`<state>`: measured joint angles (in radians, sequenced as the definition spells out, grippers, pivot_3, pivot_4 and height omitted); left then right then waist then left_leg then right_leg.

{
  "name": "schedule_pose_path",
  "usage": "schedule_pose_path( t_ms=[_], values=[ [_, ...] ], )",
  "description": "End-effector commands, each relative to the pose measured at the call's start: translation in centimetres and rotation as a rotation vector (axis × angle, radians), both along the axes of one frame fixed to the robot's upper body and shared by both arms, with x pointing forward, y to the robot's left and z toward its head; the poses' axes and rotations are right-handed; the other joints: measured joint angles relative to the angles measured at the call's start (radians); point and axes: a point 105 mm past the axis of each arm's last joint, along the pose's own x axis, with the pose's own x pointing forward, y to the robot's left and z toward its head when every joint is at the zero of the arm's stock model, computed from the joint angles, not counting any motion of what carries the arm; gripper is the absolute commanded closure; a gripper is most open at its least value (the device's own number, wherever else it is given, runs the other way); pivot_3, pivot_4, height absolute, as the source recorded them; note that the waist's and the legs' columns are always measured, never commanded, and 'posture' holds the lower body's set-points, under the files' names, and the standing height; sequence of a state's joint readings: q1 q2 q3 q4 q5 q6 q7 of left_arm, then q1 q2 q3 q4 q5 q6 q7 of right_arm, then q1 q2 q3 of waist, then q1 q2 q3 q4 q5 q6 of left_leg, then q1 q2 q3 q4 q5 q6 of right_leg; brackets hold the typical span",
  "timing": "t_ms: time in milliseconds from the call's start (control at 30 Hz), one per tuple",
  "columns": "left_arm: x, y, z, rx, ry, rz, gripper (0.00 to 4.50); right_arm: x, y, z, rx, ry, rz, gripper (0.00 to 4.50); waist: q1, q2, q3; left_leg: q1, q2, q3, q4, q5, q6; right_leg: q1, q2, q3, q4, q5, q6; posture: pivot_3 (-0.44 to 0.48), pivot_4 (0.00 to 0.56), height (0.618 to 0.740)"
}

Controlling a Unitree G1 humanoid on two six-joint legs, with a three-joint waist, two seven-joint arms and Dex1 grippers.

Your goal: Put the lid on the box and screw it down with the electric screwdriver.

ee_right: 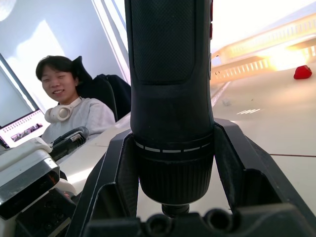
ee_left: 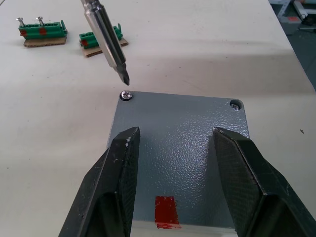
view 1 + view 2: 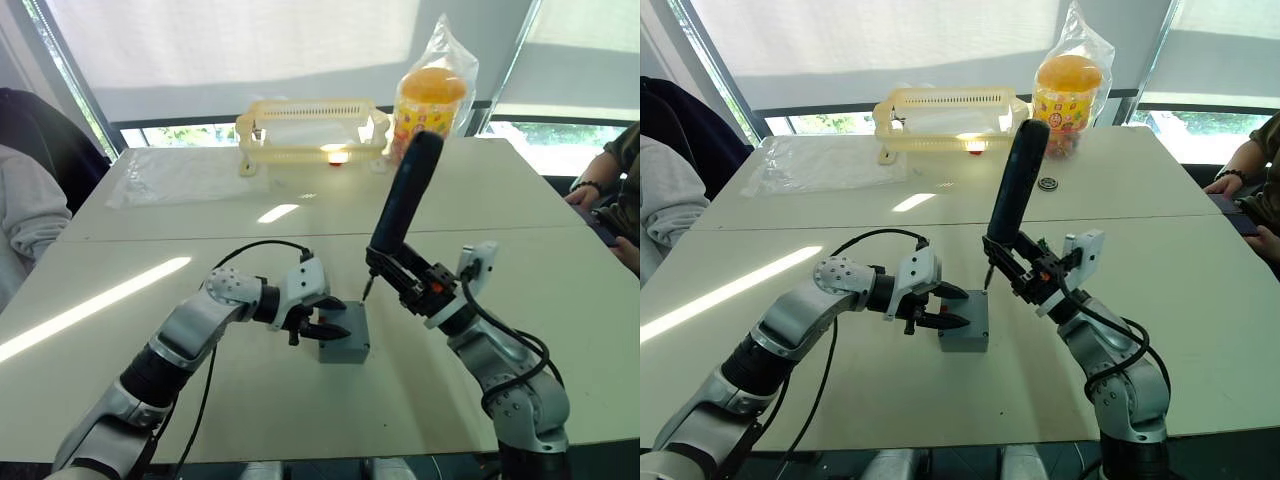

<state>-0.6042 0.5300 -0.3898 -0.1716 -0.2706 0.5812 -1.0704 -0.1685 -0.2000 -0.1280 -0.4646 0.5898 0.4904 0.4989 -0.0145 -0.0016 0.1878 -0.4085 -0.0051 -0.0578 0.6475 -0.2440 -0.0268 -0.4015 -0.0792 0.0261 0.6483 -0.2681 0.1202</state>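
The grey box (image 3: 345,348) sits mid-table with the flat grey lid (image 2: 182,143) on top and a red mark (image 2: 167,217) on its left side. One corner of the lid holds a screw (image 2: 127,95); the neighbouring corner hole (image 2: 236,104) has one sunk in it. My left gripper (image 3: 325,327) is open, its two black fingers (image 2: 121,173) spread over the lid from the box's left side. My right gripper (image 3: 400,270) is shut on the black electric screwdriver (image 3: 405,195), which leans upright. Its metal bit (image 2: 106,42) hovers just above the screw.
A yellow basket (image 3: 310,130), a bagged orange snack jar (image 3: 432,95) and a clear plastic sheet (image 3: 180,175) lie at the table's far side. Two green terminal blocks (image 2: 42,30) rest beyond the box. A person (image 3: 25,210) sits left; another person's hand (image 3: 600,195) rests right.
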Motion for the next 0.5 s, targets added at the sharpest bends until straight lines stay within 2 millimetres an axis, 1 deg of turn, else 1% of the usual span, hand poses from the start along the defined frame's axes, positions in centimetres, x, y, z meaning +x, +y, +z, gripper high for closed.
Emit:
schedule_pose_path(
  t_ms=[33, 500],
  values=[
    [0.0, 0.2, -0.5, 0.036, 0.01, 0.005, 2.15, -0.6, 0.3, 1.6, 0.012, -0.093, 0.009, 2.75, 0.0, 0.0, 0.0, 0.0, 0.0, 0.0, 0.0, 0.0, 0.0, 0.0, 0.0, 0.0, 0.0, 0.0, 0.0, 0.0, 0.15, 0.74],
    [0.0, 0.1, -0.3, 0.034, 0.004, 0.011, 2.15, -0.4, 0.2, 0.3, -0.031, -0.079, -0.005, 2.75, 0.0, 0.0, 0.0, 0.0, 0.0, 0.0, 0.0, 0.0, 0.0, 0.0, 0.0, 0.0, 0.0, 0.0, 0.0, 0.0, 0.15, 0.74]
  ],
)
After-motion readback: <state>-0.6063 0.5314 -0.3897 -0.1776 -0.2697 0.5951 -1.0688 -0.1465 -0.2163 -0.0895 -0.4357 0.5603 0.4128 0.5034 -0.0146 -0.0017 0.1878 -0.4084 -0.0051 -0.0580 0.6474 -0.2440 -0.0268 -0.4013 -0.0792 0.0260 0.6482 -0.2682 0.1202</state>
